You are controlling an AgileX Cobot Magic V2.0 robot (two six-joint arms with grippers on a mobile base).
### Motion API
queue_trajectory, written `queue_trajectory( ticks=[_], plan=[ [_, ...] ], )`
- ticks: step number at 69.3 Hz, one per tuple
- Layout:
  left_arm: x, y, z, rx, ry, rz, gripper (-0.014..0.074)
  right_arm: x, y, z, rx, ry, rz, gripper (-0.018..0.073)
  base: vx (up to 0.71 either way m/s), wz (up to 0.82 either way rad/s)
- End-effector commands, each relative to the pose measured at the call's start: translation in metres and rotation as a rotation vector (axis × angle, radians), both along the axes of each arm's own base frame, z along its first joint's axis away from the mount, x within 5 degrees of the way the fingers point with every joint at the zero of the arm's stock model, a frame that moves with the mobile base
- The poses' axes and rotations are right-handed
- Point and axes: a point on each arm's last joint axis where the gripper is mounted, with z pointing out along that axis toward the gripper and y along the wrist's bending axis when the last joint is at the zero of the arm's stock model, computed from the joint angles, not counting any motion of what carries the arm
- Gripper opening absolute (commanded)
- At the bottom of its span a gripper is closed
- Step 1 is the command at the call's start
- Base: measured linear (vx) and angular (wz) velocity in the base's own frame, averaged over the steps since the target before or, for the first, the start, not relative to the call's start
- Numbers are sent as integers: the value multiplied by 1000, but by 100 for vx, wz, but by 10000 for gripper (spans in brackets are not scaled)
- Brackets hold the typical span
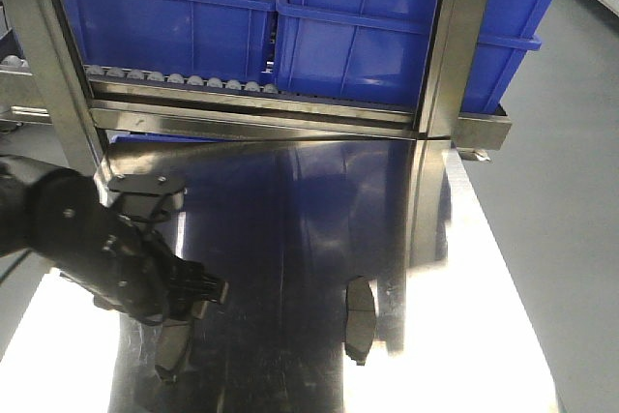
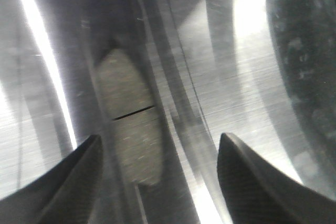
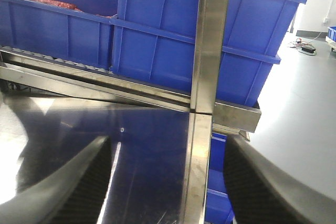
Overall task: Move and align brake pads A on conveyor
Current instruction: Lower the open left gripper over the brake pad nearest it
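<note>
Exterior front-facing view alone shows the whole steel table (image 1: 290, 200). Two brake pads lie near its near edge: the left pad (image 1: 172, 345) sits toward the near-left corner, partly under the black left arm (image 1: 87, 239), and the right pad (image 1: 361, 319) lies right of the middle, well apart from it. Blue bins (image 1: 368, 36) stand on a roller rack beyond the far edge.

Only the left wrist view shows the left pad (image 2: 128, 119) close up. It is a flat, grey-brown, grainy oblong with rounded ends and a thin dark groove across its middle, lying flat on the steel, somewhat blurred. At that view's right edge is the dark, blurred reflection of the black arm in the steel; no pad lies there.

The left gripper (image 2: 160, 137) has its jaws spread wide and holds nothing. The pad's near end lies between the fingers (image 2: 63, 187), closer to the left one; whether it touches cannot be told.

The right wrist view shows the right gripper (image 3: 168, 140) spread wide and empty, facing the bins and a steel upright post (image 3: 210, 40), with no pad in sight.
</note>
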Motion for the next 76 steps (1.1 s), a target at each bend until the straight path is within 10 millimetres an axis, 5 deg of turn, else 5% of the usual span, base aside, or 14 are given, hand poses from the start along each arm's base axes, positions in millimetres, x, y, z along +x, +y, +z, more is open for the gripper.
queue_trajectory(
  ticks=[1, 34, 54, 76],
  plan=[
    [7, -9, 6, -23, -33, 47, 443, 1, -1, 14, 2, -89, -11, 453, 0, 0],
    [16, -4, -6, 31, -43, 190, 444, 1, -1, 14, 2, -89, -11, 453, 0, 0],
    [22, -9, -38, 57, 53, 224, 444, 1, -1, 14, 2, -89, -11, 453, 0, 0],
    [27, -13, -46, 40, 42, 227, 444, 1, -1, 14, 2, -89, -11, 453, 0, 0]
  ],
)
